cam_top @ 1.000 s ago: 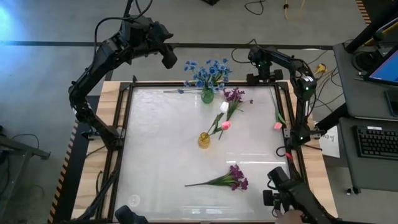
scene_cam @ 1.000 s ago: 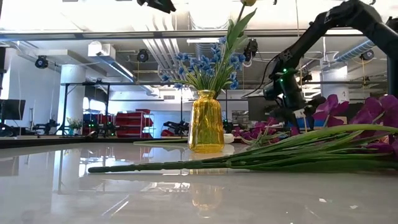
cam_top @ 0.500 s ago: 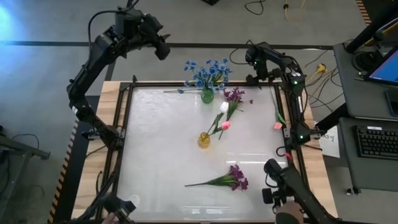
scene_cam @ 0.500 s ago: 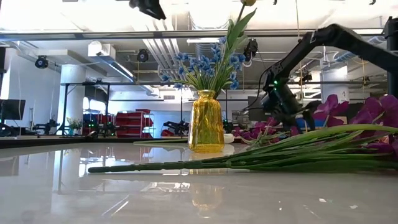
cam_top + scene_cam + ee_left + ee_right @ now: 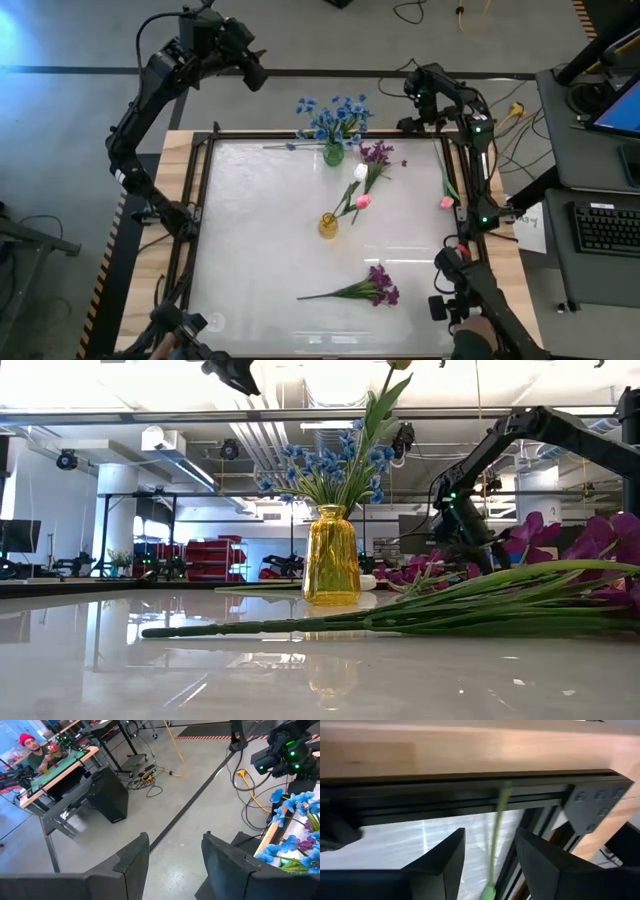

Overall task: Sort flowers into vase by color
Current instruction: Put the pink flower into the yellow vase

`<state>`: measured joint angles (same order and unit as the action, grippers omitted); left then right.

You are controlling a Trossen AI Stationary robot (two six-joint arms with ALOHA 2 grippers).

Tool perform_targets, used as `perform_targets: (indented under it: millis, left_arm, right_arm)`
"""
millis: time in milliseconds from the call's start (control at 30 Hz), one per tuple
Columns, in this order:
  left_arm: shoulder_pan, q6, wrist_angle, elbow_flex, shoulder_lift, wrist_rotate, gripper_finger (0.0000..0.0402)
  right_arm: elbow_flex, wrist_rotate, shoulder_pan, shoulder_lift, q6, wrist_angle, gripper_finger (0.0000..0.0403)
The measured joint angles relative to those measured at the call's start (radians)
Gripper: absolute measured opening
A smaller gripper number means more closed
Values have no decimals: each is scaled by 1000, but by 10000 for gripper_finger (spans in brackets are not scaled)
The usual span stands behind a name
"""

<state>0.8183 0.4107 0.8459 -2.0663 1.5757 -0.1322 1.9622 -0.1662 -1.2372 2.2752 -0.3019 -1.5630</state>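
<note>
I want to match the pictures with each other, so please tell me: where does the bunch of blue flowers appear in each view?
High view: blue flowers at the middle of the table's far edge.
Low view: centre, showing above the yellow vase.
Left wrist view: at the right edge.
Right wrist view: not in it.
Shared landmark: the yellow vase, in the high and low views.

The white table top (image 5: 260, 230) is smooth and glossy, mirroring the translucent amber glass vase (image 5: 331, 555) in the low view. A matt black metal frame (image 5: 192, 215) edges it, over pale bare wood (image 5: 445, 747) with visible grain. The small green vase (image 5: 333, 154) looks like clear glass. The purple-blossomed sprig (image 5: 365, 288) has a plastic-looking green stem and cloth-like petals.
</note>
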Motion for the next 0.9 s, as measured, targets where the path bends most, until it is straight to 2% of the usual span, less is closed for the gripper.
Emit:
perform_targets:
  millis: [400, 767, 900]
  left_arm:
    - [4, 0, 0, 0, 0, 0, 166]
    - [4, -8, 0, 0, 0, 0, 166]
    - [4, -8, 1, 0, 0, 0, 166]
  right_arm:
    - [8, -43, 3, 27, 15, -7, 115]
    - [-6, -62, 2, 27, 25, -3, 16]
    - [-6, -62, 6, 27, 28, -3, 10]
